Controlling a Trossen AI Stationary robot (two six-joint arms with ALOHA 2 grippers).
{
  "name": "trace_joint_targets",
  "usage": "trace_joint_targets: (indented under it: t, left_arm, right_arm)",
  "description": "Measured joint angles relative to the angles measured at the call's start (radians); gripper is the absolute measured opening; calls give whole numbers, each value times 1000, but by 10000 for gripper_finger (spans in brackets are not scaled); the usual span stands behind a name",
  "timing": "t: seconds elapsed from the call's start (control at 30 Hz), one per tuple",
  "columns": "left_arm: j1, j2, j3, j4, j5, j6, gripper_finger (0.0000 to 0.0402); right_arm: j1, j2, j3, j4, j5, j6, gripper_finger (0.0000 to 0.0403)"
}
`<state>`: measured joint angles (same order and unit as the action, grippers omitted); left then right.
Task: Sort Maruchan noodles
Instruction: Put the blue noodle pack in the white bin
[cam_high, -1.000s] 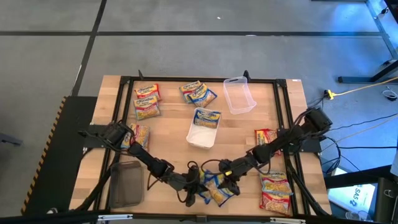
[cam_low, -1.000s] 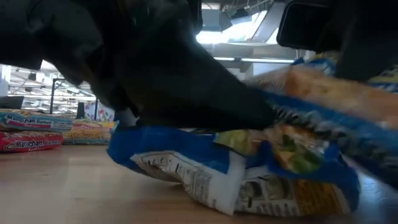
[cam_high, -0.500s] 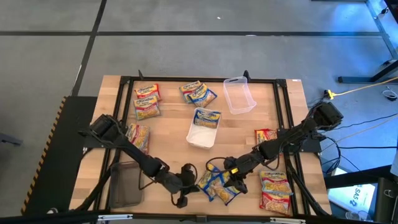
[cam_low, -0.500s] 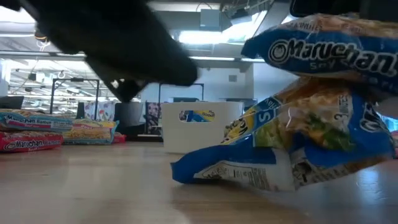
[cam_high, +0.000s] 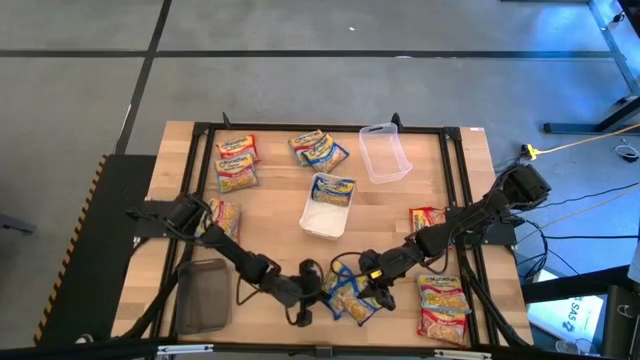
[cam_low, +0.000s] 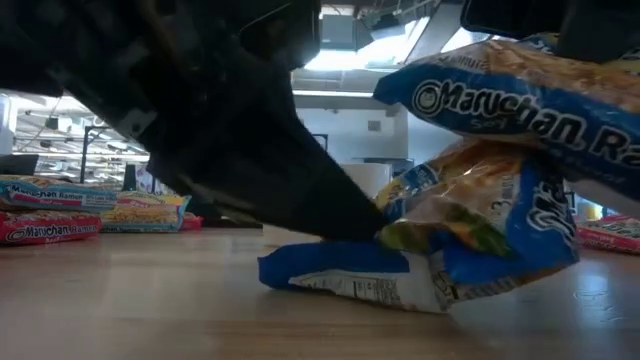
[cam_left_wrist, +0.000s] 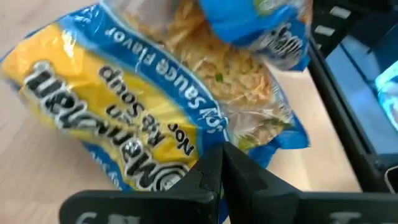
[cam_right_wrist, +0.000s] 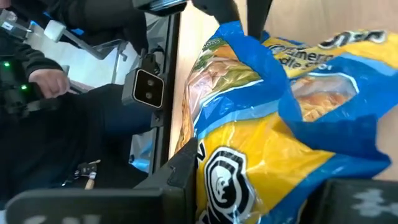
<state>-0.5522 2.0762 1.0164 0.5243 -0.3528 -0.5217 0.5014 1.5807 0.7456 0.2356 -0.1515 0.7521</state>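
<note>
Blue-bordered Maruchan packets (cam_high: 350, 296) sit heaped at the table's near edge — right gripper (cam_high: 377, 285) pinches one to lift it clear; left gripper (cam_high: 318, 293), fingers closed and empty, presses in beside.

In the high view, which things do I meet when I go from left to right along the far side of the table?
Pair of red-bordered noodle packets → two overlapping packets, one orange-bordered and one blue-bordered → clear plastic tub. The white tray lies nearer, so I leave it out.
</note>
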Motion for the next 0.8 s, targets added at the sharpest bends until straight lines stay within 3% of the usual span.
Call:
trace_joint_targets:
  t: [0.27, 0.47, 0.57, 0.67, 0.8]
  left_arm:
    - [4, -43, 6, -280, -26, -58, 4]
    - [5, -83, -1, -324, 2, 25, 4]
    - [5, -173, -6, -442, 5, 98, 4]
    - [3, -287, -2, -616, -65, 114, 4]
    - [4, -410, -4, -849, -130, 111, 4]
  right_arm:
    - [-35, -86, 0, -49, -103, -4, 90]
    - [-110, -159, 3, -85, -104, -57, 90]
    - [-155, -173, 50, -142, -104, -120, 90]
    - [-198, -174, 145, -269, -102, -214, 90]
    - [-260, -167, 292, -478, -19, -345, 90]
